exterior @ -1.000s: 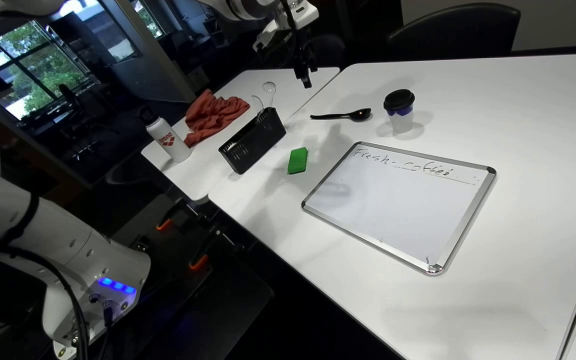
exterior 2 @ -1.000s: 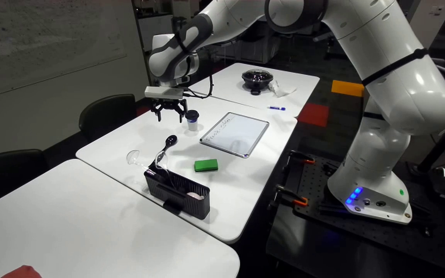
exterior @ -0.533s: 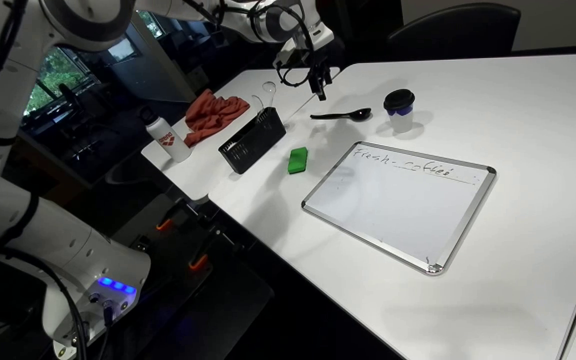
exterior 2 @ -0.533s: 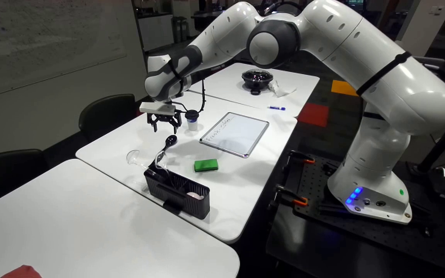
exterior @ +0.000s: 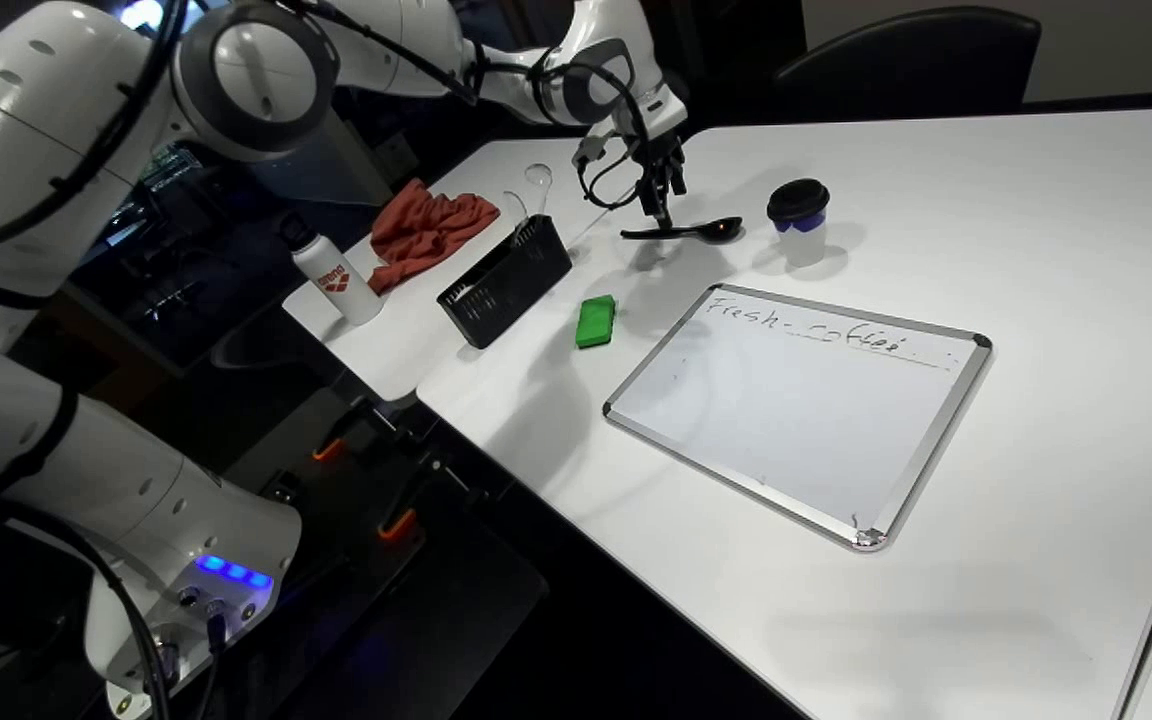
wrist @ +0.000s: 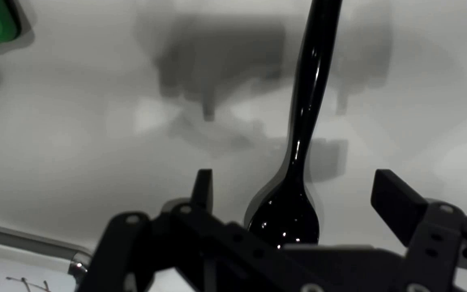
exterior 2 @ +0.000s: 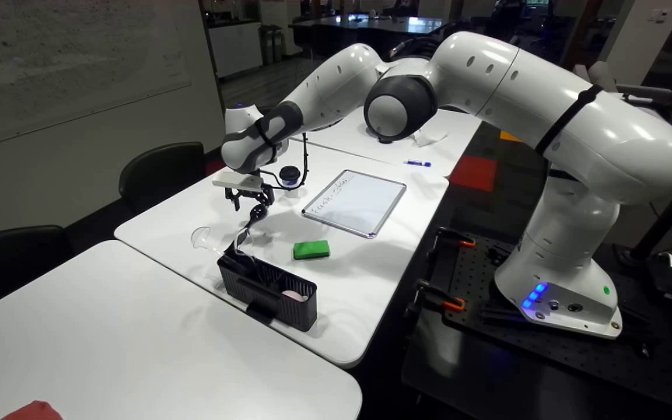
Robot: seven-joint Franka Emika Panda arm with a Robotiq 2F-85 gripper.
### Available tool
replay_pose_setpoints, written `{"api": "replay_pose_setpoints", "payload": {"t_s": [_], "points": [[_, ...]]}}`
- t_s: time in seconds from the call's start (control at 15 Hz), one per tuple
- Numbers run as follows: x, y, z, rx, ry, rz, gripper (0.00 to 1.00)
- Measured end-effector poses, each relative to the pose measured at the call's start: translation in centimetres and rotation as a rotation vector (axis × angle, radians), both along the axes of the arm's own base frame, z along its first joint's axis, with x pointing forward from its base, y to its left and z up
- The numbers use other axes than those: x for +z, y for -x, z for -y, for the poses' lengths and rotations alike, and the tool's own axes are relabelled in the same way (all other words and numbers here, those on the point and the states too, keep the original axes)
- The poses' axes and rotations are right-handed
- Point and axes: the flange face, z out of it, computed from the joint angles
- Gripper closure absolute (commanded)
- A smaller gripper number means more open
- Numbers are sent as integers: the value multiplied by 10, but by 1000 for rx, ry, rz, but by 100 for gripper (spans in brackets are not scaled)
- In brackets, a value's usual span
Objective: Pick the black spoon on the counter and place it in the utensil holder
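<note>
The black spoon (exterior: 721, 230) lies on the white counter (exterior: 1056, 250); it also shows in an exterior view (exterior 2: 258, 213), where its handle end is partly covered by the holder. In the wrist view the spoon (wrist: 312, 81) runs from the top edge down between the fingers, its bowl partly hidden by the gripper. My gripper (wrist: 292, 178) is open, one finger on each side of the spoon, touching neither side. In both exterior views the gripper (exterior: 671, 205) (exterior 2: 253, 204) is low over the spoon. The black slotted utensil holder (exterior: 511, 285) (exterior 2: 277, 303) holds clear utensils (exterior 2: 202, 236).
A green block (exterior: 595, 322) lies between the holder and the silver-framed whiteboard (exterior: 796, 410). A lidded cup (exterior: 798, 220) stands beyond the spoon's bowl. A white bottle (exterior: 336, 280) and a red cloth (exterior: 426, 225) are behind the holder. A blue marker (exterior 2: 417, 163) lies farther off.
My gripper has come down from above the far side of the counter to just over the spoon, staying open. The spoon, holder and other objects have not moved.
</note>
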Motion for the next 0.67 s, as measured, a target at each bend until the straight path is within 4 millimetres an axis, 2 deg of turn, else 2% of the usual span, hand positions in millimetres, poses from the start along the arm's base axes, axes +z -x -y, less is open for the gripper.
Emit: {"api": "replay_pose_setpoints", "payload": {"t_s": [0.33,0.67], "points": [[-23,-3,-2,-14,4,2,0],[-31,-5,-3,-26,5,-8,0]]}}
